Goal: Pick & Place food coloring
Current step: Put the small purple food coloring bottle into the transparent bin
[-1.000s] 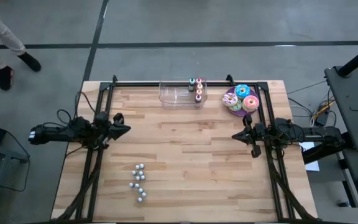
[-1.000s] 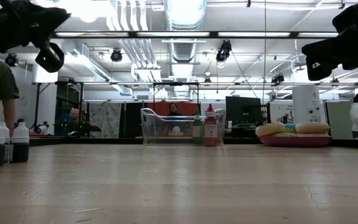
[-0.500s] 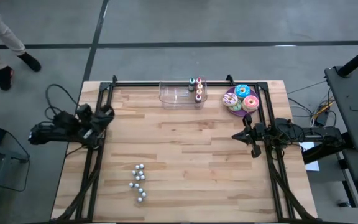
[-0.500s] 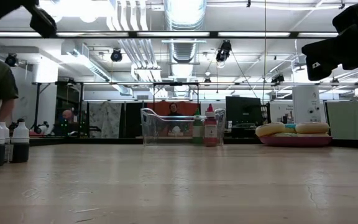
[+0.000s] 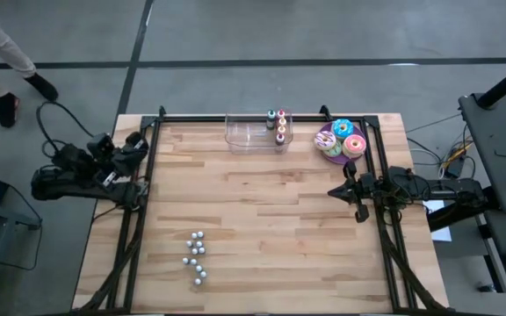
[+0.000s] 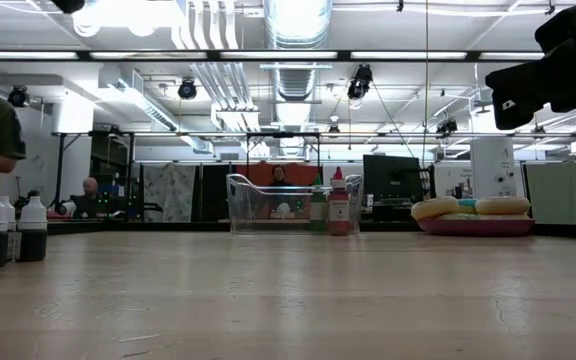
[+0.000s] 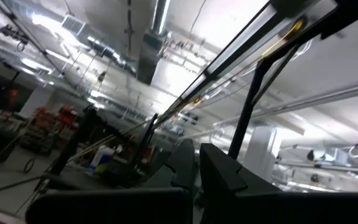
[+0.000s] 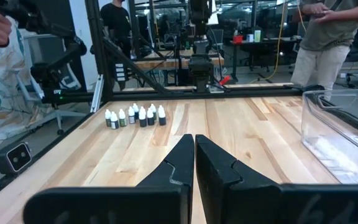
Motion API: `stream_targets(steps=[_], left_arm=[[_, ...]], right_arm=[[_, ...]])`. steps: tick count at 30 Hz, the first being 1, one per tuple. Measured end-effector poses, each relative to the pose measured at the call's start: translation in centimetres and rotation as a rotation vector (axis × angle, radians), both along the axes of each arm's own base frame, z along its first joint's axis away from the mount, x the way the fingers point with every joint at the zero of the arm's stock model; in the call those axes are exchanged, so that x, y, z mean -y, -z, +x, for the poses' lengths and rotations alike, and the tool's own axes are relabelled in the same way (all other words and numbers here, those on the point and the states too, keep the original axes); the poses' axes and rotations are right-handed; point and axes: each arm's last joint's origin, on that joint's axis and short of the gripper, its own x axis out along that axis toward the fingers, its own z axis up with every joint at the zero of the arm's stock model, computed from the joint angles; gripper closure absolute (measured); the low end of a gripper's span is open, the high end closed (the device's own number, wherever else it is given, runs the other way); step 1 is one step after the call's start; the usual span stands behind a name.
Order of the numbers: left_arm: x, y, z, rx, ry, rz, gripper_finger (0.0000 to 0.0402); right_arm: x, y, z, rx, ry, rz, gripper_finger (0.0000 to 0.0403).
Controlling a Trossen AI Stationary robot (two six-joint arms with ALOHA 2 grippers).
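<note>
While both arms sit at the table's side edges, the high view shows a pale plank table (image 5: 262, 228) on a grey floor crossed by dark lines. The left gripper (image 5: 139, 143) hangs over the left edge, tilted toward the far corner, its fingers pressed together and holding nothing. The right gripper (image 5: 336, 190) rests over the right side, pointing inward, likewise closed and empty. At the far edge stands a clear bin (image 5: 255, 132), and the food coloring (image 5: 278, 124) stands upright at the bin's right end; whether inside or just beside it cannot be told. A purple plate (image 5: 327, 146) of doughnuts (image 5: 346, 138) sits just right of the bin. Small white-capped bottles (image 5: 197, 256) cluster near the front left. A person's legs (image 5: 11, 61) show at the far left corner of the floor.

From the low view, the wood runs level to the bin (image 6: 278, 205), with the food coloring (image 6: 336, 205) at its right end and the doughnuts (image 6: 473, 208) farther right. Larger white-capped bottles (image 6: 3, 232) stand at the left. Beyond lie ceiling ducts, lamps, monitors and people.

Through the left wrist view, the closed fingers (image 7: 219, 174) point up at ceiling beams and pipes.

Through the right wrist view, closed fingers (image 8: 213, 165) face across the planks toward the small bottles (image 8: 135, 116), the bin (image 8: 340, 134) to one side, people standing beyond
</note>
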Motion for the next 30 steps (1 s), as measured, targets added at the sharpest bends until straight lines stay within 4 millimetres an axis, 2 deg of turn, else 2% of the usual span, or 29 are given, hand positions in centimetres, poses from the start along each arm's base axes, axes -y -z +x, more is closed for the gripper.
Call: stream_targets(steps=[6, 12, 19, 30], left_arm=[[0.0, -2.9, 1.7, -0.131, -0.036, 0.035, 0.0367], [0.0, -5.7, 2.9, -0.241, -0.069, 0.051, 0.0293], [0.1, -7.8, 4.8, -0.419, -0.078, 0.066, 0.0208], [0.4, -10.6, 8.4, -0.738, -0.014, 0.142, 0.0196]], right_arm=[[0.0, 0.0, 0.0, 0.000, 0.000, 0.000, 0.0394], [0.0, 0.0, 0.0, 0.000, 0.000, 0.000, 0.0394], [0.0, 0.0, 0.0, 0.000, 0.000, 0.000, 0.0394], [0.0, 0.0, 0.0, 0.000, 0.000, 0.000, 0.0394]])
